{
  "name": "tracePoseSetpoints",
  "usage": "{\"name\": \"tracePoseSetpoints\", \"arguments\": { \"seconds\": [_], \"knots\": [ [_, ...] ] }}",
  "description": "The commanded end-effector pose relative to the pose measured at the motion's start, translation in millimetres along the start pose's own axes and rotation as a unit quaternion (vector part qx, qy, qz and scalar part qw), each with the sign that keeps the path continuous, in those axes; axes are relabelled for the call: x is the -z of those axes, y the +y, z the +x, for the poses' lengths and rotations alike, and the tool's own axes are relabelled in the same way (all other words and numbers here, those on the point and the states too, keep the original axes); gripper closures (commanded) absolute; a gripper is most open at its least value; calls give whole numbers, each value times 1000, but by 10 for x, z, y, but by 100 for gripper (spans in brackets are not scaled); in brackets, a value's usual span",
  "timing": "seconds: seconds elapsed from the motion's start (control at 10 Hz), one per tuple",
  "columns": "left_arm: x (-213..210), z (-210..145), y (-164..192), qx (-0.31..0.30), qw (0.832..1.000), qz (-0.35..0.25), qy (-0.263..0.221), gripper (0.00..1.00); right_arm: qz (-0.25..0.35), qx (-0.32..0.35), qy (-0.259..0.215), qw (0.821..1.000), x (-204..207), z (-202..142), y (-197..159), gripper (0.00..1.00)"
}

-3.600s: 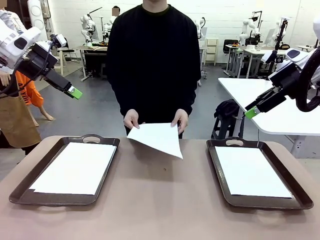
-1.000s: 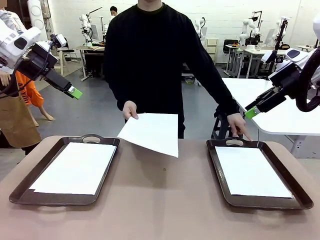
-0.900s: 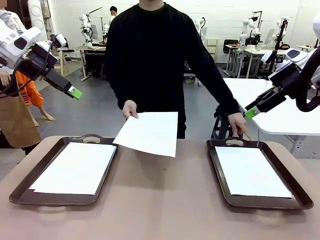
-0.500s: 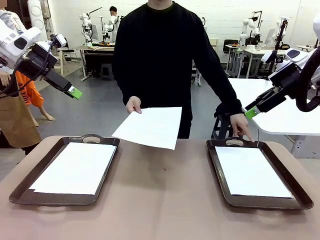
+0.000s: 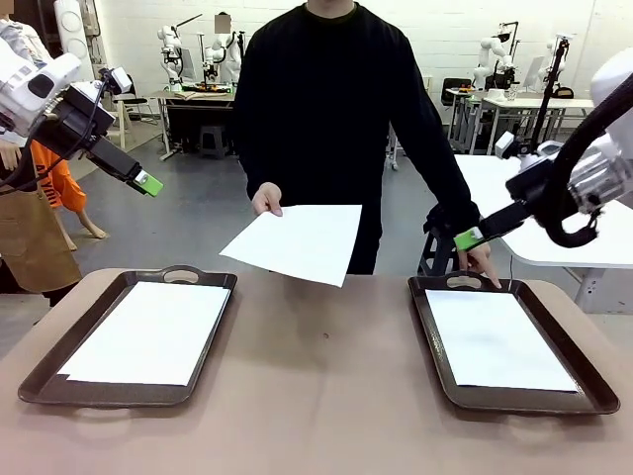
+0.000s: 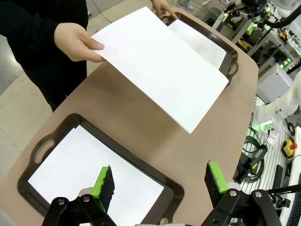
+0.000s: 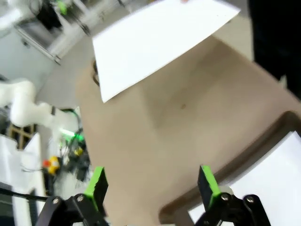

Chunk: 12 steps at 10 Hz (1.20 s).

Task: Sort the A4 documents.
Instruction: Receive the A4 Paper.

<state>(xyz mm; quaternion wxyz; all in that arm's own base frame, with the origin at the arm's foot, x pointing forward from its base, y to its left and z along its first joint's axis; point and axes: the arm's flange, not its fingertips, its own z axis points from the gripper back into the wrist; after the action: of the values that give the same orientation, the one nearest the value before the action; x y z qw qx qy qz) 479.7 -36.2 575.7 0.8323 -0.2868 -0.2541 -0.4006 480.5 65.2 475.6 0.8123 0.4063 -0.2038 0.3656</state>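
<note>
A person at the far side holds one white A4 document (image 5: 297,240) by its corner above the table's middle. Their other hand (image 5: 482,262) touches the far handle of the right tray (image 5: 427,336). Another sheet (image 5: 148,332) lies in the left tray (image 5: 40,381), and one more sheet (image 5: 495,339) lies in the right tray. My left gripper (image 5: 148,183) hangs open, high over the left tray. In the left wrist view my left gripper (image 6: 160,176) looks down on the tray's sheet (image 6: 80,165) and the held sheet (image 6: 164,66). My right gripper (image 5: 467,238) is open beside the person's pointing hand. My right gripper (image 7: 151,181) faces the held sheet (image 7: 155,42), with nothing between its fingers.
Both dark brown trays have handles at their ends. Bare brown tabletop (image 5: 316,396) lies between them. A white table (image 5: 554,198) stands behind the right tray, and the person's body fills the far middle.
My right arm has swung left and down, bringing its gripper near the person's pointing hand. The person has raised the held sheet a little. My left arm has not moved.
</note>
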Motion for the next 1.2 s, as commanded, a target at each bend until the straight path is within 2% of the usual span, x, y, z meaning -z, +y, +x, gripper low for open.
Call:
{"name": "tracePoseSetpoints", "arguments": {
  "seconds": [0.0,0.2,0.6,1.1],
  "knots": [
    [-2,0,-3,0,1000,-1,0,0,49,95,-52,993,225,-19,-111,0],
    [-2,0,-3,0,1000,-1,0,0,110,186,-79,973,556,-68,-214,0],
    [-2,0,-3,0,1000,-1,0,0,173,266,-166,934,1001,51,-359,0],
    [-2,0,-3,0,1000,-1,0,0,190,277,-171,926,1520,169,-322,0]
  ]
}}
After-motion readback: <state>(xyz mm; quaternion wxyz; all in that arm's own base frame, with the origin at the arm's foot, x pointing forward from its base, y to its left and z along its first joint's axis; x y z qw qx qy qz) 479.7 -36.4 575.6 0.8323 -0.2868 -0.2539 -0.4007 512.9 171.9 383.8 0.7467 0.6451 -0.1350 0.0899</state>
